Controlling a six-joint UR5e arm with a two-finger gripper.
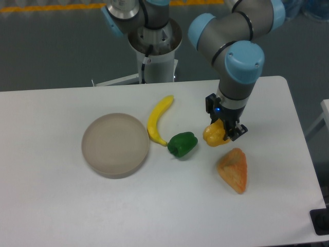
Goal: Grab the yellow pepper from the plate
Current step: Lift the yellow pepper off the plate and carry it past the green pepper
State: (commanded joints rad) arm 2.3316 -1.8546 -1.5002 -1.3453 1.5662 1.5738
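Observation:
The yellow pepper (214, 135) is a small yellow-orange blob held between the fingers of my gripper (224, 132), which is shut on it right of the table's middle. I cannot tell whether the pepper touches the table. The plate (115, 144) is a round beige dish at the left of the table, far from the gripper, with nothing in it.
A yellow banana (158, 119) lies just right of the plate. A green pepper (182, 144) sits beside the banana's lower end, close to the left of the gripper. An orange triangular wedge (233, 170) lies below the gripper.

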